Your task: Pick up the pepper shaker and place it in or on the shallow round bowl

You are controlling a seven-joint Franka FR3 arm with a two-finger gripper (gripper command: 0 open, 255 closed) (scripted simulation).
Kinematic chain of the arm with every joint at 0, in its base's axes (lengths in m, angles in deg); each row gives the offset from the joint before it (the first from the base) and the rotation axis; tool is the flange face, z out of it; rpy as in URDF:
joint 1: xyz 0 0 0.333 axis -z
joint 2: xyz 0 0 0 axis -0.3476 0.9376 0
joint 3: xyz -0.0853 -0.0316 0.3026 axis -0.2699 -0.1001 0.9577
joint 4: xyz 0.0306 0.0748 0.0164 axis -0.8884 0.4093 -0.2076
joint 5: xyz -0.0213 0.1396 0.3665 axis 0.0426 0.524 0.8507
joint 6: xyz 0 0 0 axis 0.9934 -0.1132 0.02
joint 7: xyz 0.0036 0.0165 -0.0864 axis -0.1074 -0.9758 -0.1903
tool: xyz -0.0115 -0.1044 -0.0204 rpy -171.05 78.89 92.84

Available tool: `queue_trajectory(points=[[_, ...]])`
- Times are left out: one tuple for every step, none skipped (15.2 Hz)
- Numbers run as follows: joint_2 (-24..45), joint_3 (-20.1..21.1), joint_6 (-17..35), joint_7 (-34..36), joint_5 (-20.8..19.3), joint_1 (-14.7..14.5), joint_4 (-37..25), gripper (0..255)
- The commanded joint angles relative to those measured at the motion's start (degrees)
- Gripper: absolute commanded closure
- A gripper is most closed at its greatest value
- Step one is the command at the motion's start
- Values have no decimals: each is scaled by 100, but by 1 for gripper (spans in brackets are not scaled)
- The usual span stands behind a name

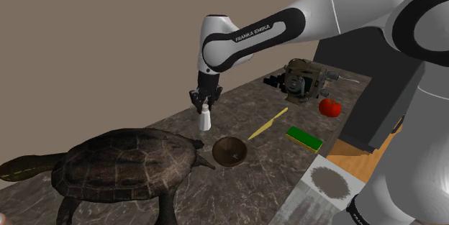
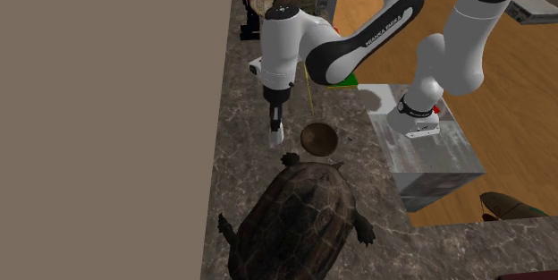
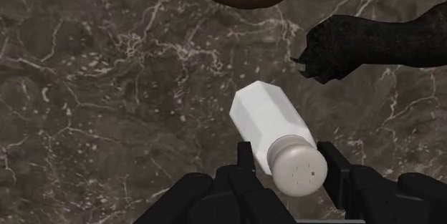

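**Gripper (image 1: 206,105) clasping the white pepper shaker (image 1: 206,120) next to the shallow round bowl (image 1: 230,150).**
In the wrist view the two black fingers (image 3: 334,164) are pressing on either side of the shaker just below its rounded, holed cap, and the white body is tilting away from them over the dark marbled worktop (image 3: 107,101). In the shoulder view the shaker is hanging under the gripper, outside the bowl and near that view's left of its rim; whether its base is touching the worktop cannot be told. The bowl is sitting upright on the worktop, showing its brown inside. A large dark turtle (image 1: 122,162) is lying just beside the bowl, one clawed foot reaching near the shaker. Farther along the worktop, a yellow knife (image 1: 268,123), a green sponge (image 1: 304,138) and a red fruit (image 1: 330,107) are lying apart from one another.
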Motion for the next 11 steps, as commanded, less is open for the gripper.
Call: queue_trajectory(points=[[-59,5,-143,15,4,-4,-83,255],[-84,5,-215,17,7,-2,-129,255],[-109,5,-286,19,9,-1,-176,255],[-132,5,-358,21,11,0,-225,255],[-155,5,-430,23,13,1,-275,255],[-176,5,-503,26,14,2,-327,255],[-196,5,-575,29,15,3,-379,255],[-215,5,-648,31,17,4,-433,255],[-233,5,-721,34,18,5,-489,255],[-249,5,-794,37,19,6,-546,255],[-265,5,-867,40,19,7,-604,255]])
